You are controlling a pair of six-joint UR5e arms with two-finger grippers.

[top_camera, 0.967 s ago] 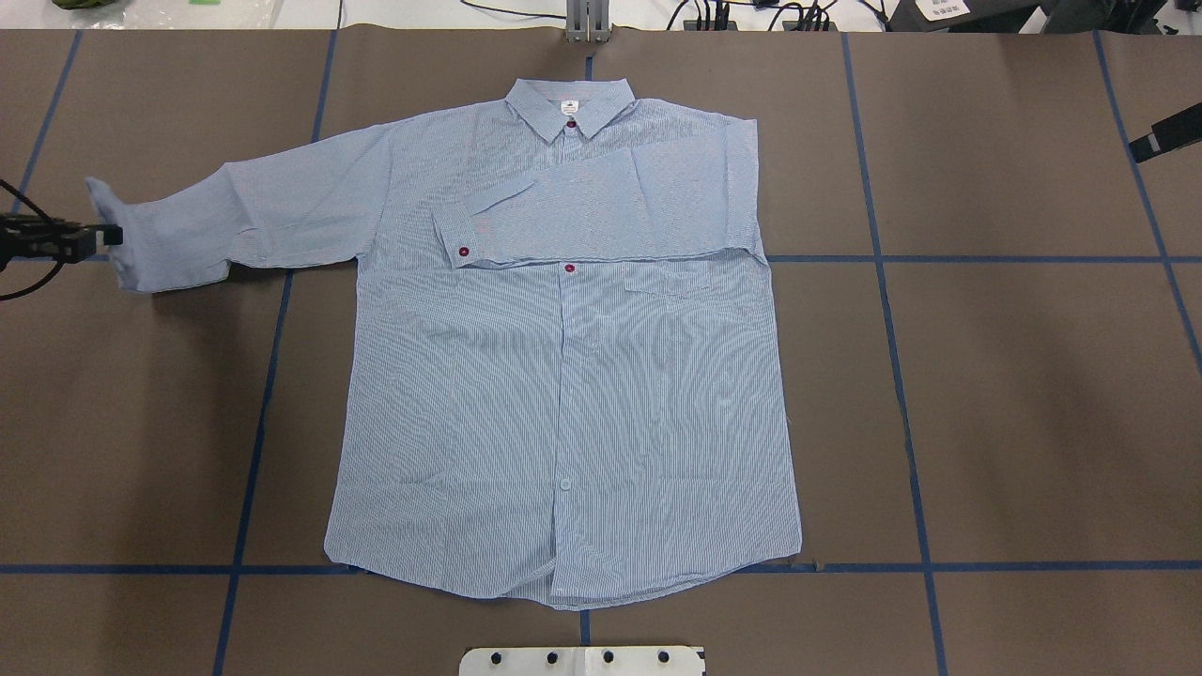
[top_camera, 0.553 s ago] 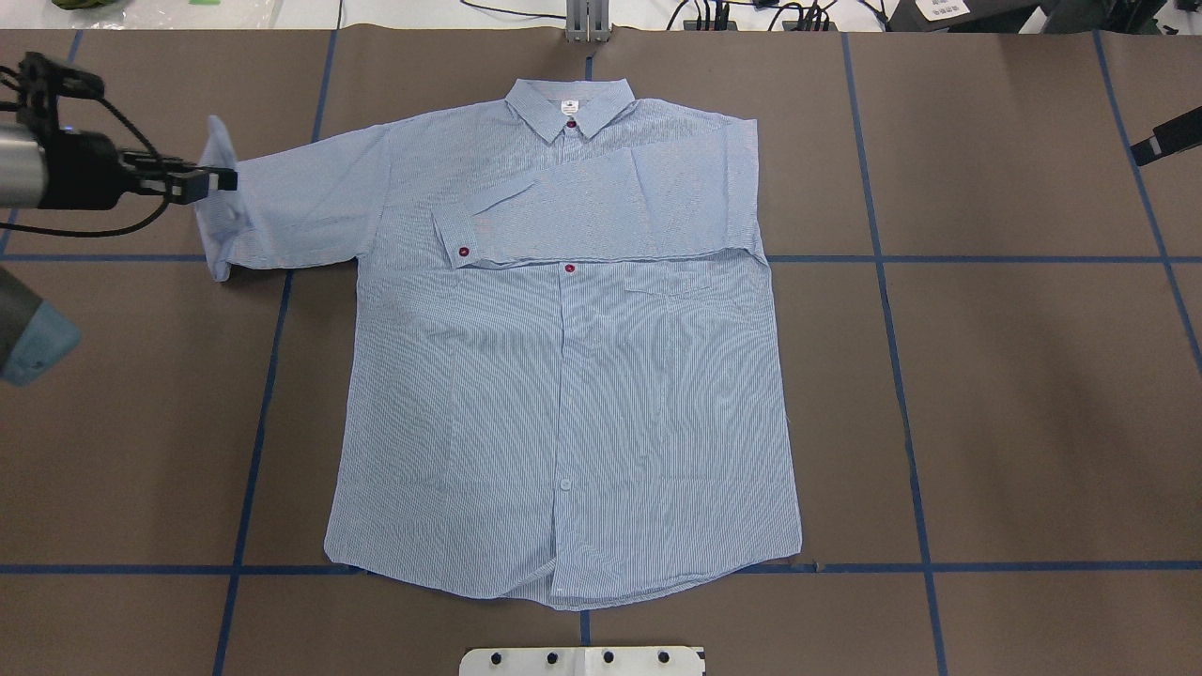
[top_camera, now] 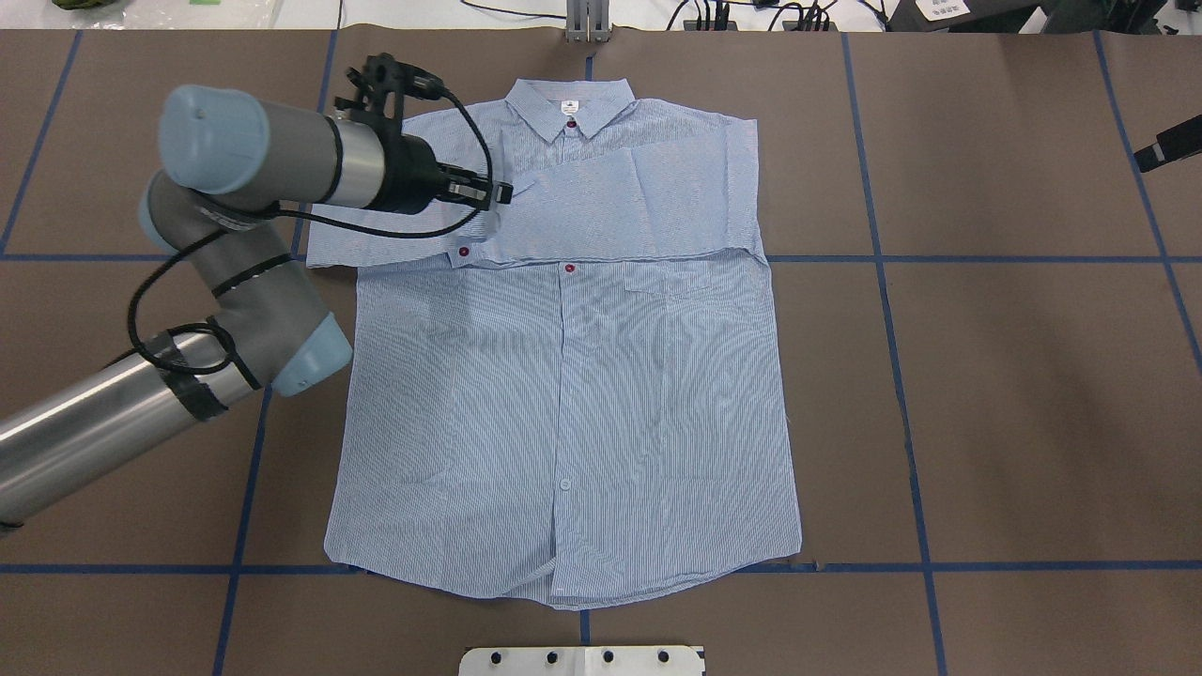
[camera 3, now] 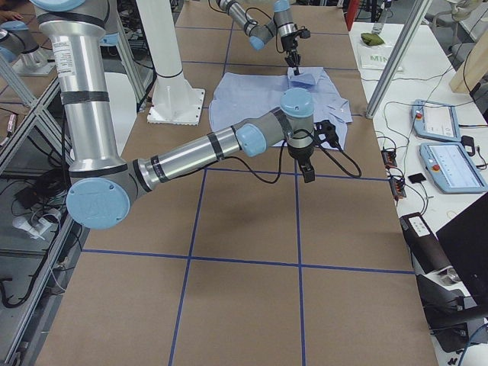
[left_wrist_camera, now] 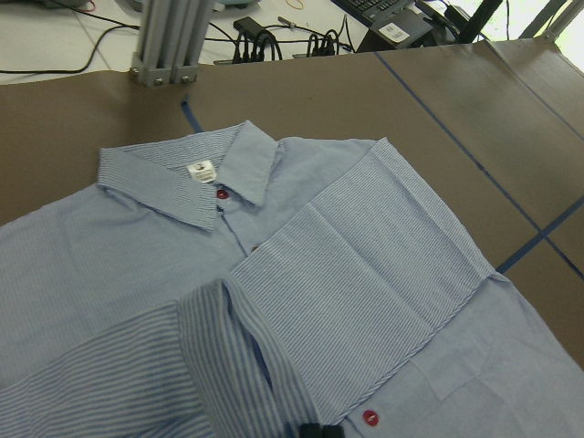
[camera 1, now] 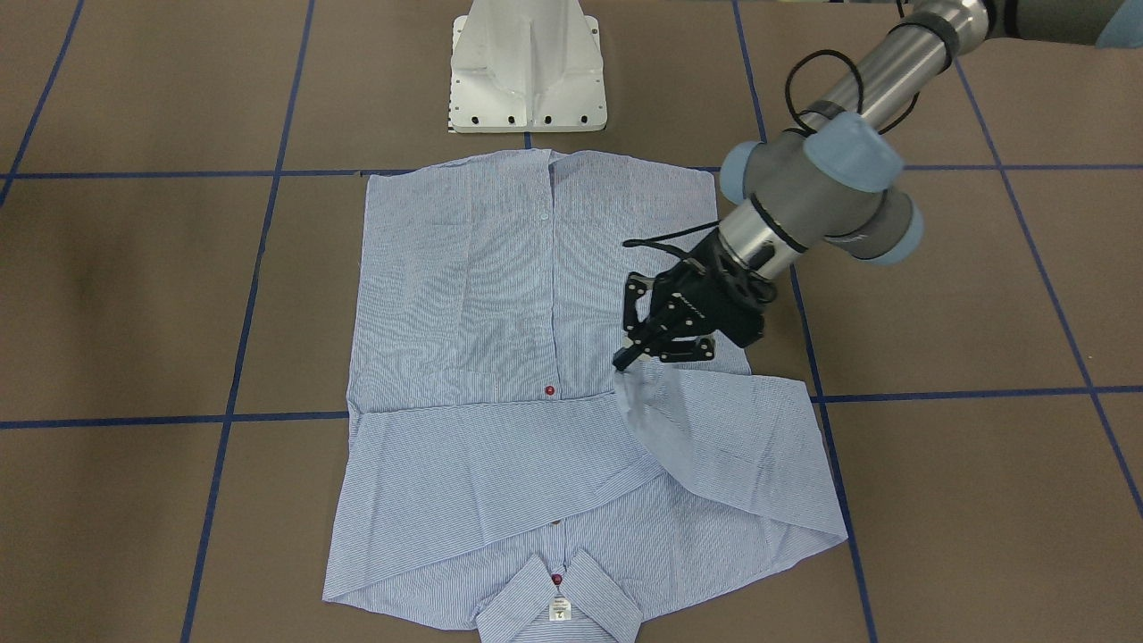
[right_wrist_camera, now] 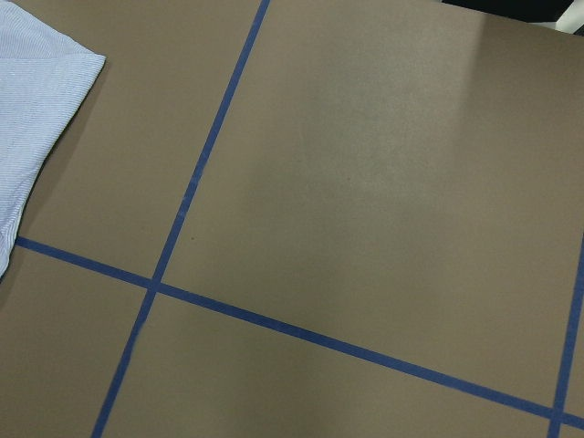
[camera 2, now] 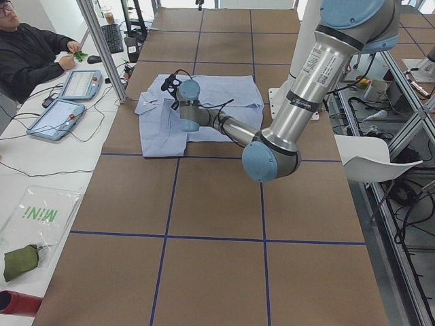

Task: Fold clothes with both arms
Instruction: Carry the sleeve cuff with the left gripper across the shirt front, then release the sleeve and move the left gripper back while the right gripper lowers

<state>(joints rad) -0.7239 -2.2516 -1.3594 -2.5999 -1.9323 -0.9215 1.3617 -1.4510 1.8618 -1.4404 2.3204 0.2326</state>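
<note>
The light blue striped shirt [top_camera: 563,394] lies flat, front up, collar [top_camera: 570,105] at the far side; it also shows in the front view [camera 1: 500,295]. Its right sleeve is folded across the chest, its cuff button [top_camera: 464,251] showing. My left gripper [top_camera: 504,193] is shut on the left sleeve's cuff [camera 1: 638,393] and holds it just above the chest, the sleeve doubled back over the shoulder. The left wrist view shows the held cuff [left_wrist_camera: 233,365] and the collar [left_wrist_camera: 196,173]. My right gripper [top_camera: 1164,145] hovers at the table's right edge, away from the shirt; I cannot tell how its jaws stand.
The brown table [top_camera: 1014,376] is marked with blue tape lines. The white pedestal base [camera 1: 527,62] stands at the near edge by the shirt hem. A metal post [top_camera: 587,23] stands behind the collar. An operator [camera 2: 27,47] sits at a side desk with tablets.
My left gripper has carried the left sleeve's cuff from the far left rightwards over the shoulder to the chest, and the arm has come into view. The right gripper has barely moved.
</note>
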